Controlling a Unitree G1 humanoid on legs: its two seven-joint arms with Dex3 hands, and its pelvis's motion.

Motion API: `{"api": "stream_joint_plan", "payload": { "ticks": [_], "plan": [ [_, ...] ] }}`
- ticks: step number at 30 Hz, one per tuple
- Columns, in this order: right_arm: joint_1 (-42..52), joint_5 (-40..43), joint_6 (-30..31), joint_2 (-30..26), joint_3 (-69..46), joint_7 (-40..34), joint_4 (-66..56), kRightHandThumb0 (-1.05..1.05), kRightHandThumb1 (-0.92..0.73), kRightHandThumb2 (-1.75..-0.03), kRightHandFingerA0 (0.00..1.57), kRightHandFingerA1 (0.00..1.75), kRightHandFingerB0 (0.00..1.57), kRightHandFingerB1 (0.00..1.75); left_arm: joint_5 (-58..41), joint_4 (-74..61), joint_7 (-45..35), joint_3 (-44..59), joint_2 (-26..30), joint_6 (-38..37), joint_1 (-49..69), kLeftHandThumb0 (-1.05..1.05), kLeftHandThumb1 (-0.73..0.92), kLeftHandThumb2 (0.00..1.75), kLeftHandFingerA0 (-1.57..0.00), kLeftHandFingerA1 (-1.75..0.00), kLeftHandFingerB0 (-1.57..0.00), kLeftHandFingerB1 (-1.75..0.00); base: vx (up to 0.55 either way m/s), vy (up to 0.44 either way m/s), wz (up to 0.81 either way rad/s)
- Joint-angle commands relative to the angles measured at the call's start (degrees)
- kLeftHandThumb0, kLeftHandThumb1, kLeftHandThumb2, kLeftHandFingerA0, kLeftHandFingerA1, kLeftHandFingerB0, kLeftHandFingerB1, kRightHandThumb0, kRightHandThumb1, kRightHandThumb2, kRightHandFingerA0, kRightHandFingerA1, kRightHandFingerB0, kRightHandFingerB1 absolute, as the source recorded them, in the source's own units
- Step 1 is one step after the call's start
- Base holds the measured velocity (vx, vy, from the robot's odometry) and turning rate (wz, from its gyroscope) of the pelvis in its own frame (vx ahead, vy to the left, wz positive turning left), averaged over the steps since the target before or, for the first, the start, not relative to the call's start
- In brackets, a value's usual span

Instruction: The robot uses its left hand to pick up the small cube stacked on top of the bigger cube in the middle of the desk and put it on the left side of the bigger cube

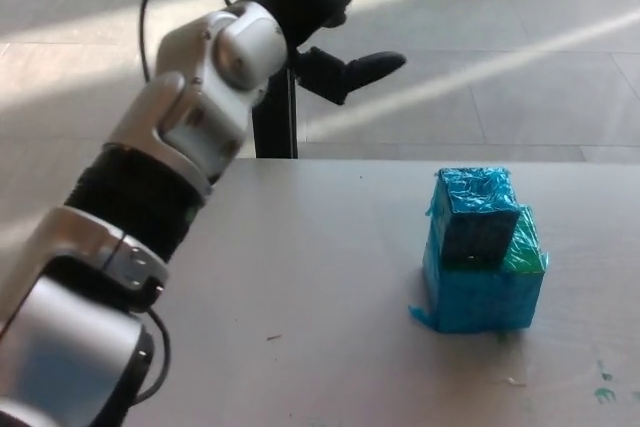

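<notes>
The desk (pixel 300 297) carries the big cube (pixel 482 287) right of its middle. On that cube's top, toward its left rear, sits the small cube (pixel 474 212). The left hand (pixel 325 7) hangs up and left of the big cube, fingers spread wide, holding nothing. The right hand is out of view.
</notes>
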Motion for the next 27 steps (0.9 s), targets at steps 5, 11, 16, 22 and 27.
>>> {"api": "stream_joint_plan", "payload": {
  "ticks": [5, 11, 16, 22, 27],
  "plan": [
    [1.05, 0.7, 1.82, -1.62, -0.03, 1.39, -3.08, -0.49, -0.72, -0.61, 0.47, 0.6, 0.4, 0.4, 1.48, 6.26, 2.05, -0.1, -8.89, -0.76, -4.98, -1.03, 0.7, 1.09, -0.41, -0.7, -0.12, -0.04, 0.0, 0.0, 0.0],
    [0.57, 1.11, -0.75, -1.13, -0.62, 1.39, -0.45, -0.49, -0.69, -0.6, 0.49, 0.63, 0.44, 0.41, 0.63, 6.11, 1.57, -0.38, -13.6, -0.92, -3.04, -0.96, 0.64, 1.07, -0.31, -0.67, -0.04, -0.14, 0.0, 0.0, 0.0],
    [0.28, 0.32, 1.48, -1.54, 0.3, 0.8, -2.55, -0.51, -0.67, -0.61, 0.49, 0.61, 0.43, 0.4, 1.75, 5.7, 0.75, -2.29, -15.43, -0.81, -0.23, -1.05, 0.68, 1.09, -0.35, -0.62, -0.11, -0.09, 0.0, 0.0, 0.0],
    [-1.24, 0.39, 1.66, -0.75, -0.03, -1.21, -0.58, -0.48, -0.53, -0.9, 0.49, 0.69, 0.39, 0.56, 2.96, 7.91, 0.77, -5.03, -16.38, -2.59, 1.54, -1.04, 0.64, 1.06, -0.56, -0.8, -0.07, -0.28, 0.0, 0.0, 0.0],
    [-1.71, 0.95, 1.41, -0.51, -0.28, -0.55, -0.16, -0.49, -0.53, -0.9, 0.49, 0.69, 0.38, 0.55, 4.75, 9.46, -1.22, -8.24, -17.72, -0.75, 0.39, -1.05, 0.77, 0.64, -0.2, -0.57, -0.06, -0.33, 0.0, 0.0, 0.0]
  ]
}}
